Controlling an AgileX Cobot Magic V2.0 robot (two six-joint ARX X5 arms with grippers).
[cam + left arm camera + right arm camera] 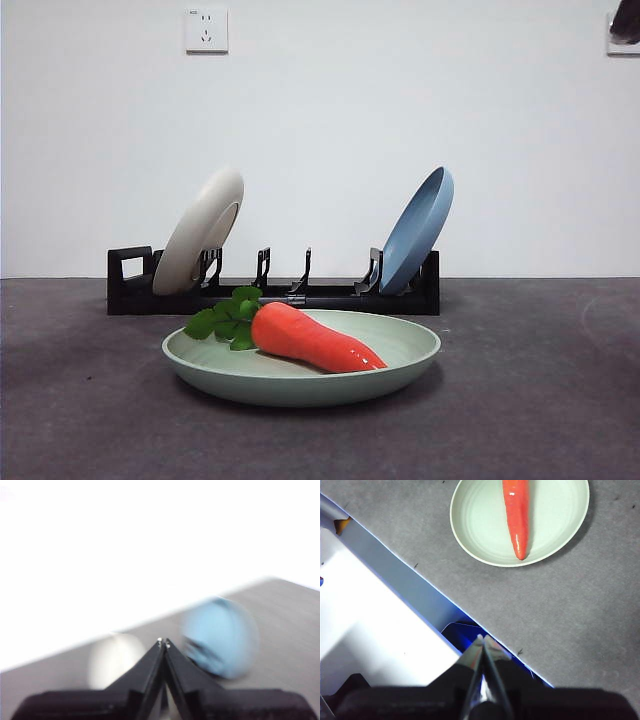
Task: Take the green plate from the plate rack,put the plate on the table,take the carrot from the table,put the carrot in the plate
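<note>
Rack [300, 295] behind holds a cream plate [200, 232] and blue plate [418, 229]. Carrot [310, 338] lies in the green plate [400, 350] on the table [540, 400]. My left gripper [164, 642] and right gripper [481, 639] are pressed together, empty.

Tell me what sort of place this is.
Probably a lab or test bench staged as a kitchen scene, not a real kitchen: a bare dark grey table against a blank white wall with a power socket, a plate rack, and a toy carrot on a green plate.
</note>
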